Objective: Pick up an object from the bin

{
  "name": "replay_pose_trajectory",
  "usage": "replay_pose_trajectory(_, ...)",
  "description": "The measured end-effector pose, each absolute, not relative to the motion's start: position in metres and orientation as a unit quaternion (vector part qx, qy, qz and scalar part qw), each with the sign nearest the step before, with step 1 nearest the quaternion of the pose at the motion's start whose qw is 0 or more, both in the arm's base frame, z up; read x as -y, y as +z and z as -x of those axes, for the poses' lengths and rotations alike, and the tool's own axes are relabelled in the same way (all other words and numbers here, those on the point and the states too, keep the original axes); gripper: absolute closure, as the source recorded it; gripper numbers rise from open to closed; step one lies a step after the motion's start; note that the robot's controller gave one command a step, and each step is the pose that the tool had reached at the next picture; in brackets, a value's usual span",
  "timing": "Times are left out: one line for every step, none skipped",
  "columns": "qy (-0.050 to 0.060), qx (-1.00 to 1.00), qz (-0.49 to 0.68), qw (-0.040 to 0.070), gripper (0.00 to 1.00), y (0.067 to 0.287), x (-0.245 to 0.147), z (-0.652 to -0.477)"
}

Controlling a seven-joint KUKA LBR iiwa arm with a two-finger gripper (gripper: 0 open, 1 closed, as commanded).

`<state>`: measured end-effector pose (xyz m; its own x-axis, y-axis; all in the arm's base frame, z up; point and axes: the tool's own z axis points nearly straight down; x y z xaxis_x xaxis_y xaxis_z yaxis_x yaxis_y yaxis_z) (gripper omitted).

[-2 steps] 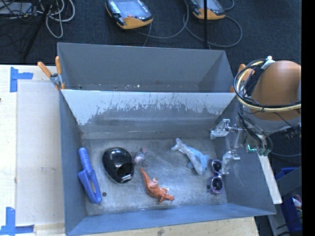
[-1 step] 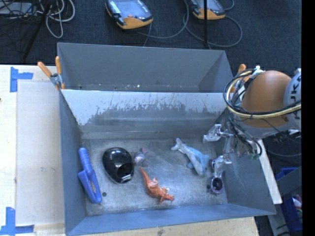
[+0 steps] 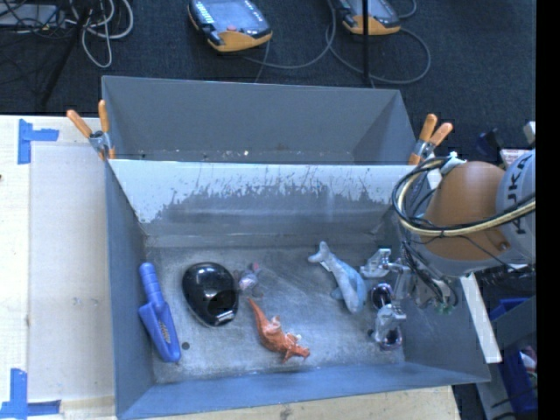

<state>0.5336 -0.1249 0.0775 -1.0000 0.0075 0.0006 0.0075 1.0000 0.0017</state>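
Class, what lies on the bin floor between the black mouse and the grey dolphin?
In the camera view, one small grey thing lies right beside the mouse. From there to the dolphin the floor is bare.

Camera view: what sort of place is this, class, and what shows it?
Probably a robotics lab set up for grasping trials: a robot arm's gripper hangs in a grey metal bin of small toys, among them an orange lizard, and a cabled handheld controller lies on the floor beyond.

Matt scuffed metal bin (image 3: 262, 199); glossy black mouse (image 3: 210, 293); smooth plastic blue tool (image 3: 158, 315).
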Motion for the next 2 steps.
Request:
replay_pose_trajectory(0.002,1.000,0.009,-0.001,0.00,0.072,0.110,-0.546)
replay_pose_trajectory(0.001,0.994,0.110,-0.009,1.00,0.075,0.079,-0.562)
